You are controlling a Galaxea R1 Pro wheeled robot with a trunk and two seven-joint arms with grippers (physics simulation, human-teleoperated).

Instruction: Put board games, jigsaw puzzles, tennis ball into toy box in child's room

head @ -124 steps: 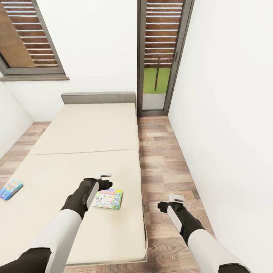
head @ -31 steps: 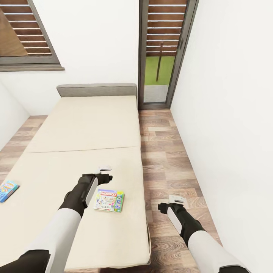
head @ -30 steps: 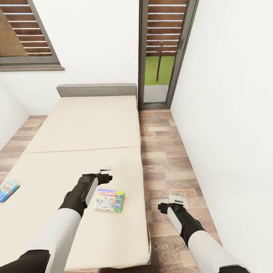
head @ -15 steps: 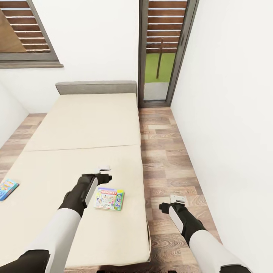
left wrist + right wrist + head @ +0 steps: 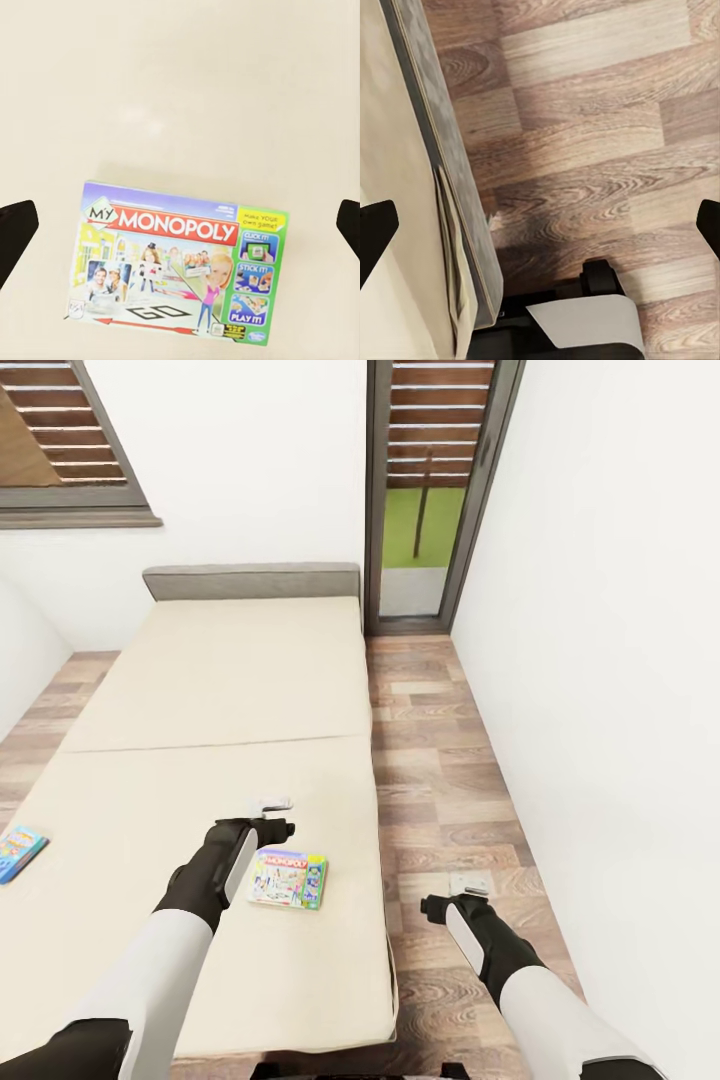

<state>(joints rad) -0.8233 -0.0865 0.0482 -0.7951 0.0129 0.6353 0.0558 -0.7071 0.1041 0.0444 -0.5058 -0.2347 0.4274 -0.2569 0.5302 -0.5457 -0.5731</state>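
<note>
The Monopoly box [image 5: 288, 879] is seen flat near the bed's [image 5: 230, 690] right edge, below the spread left pincer [image 5: 271, 809]. A blue box [image 5: 18, 853] is cut off at the left edge. The right pincer [image 5: 468, 884], spread, is held over the floor [image 5: 430, 760].

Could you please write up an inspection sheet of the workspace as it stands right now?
Surface: beige bed, mattress flat, low grey headboard at the far end.
Job's things: My Monopoly box lying flat near the bed's right edge; blue game box at the bed's left edge, partly cut off by the frame.
Clutter: nothing seen.
Grippers: left gripper open, above the bed just beyond the Monopoly box, holding nothing; right gripper open, empty, over the wood floor.
Cables: nothing seen.
Surroundings: white walls, slatted window, tall glazed door with grass outside.
</note>
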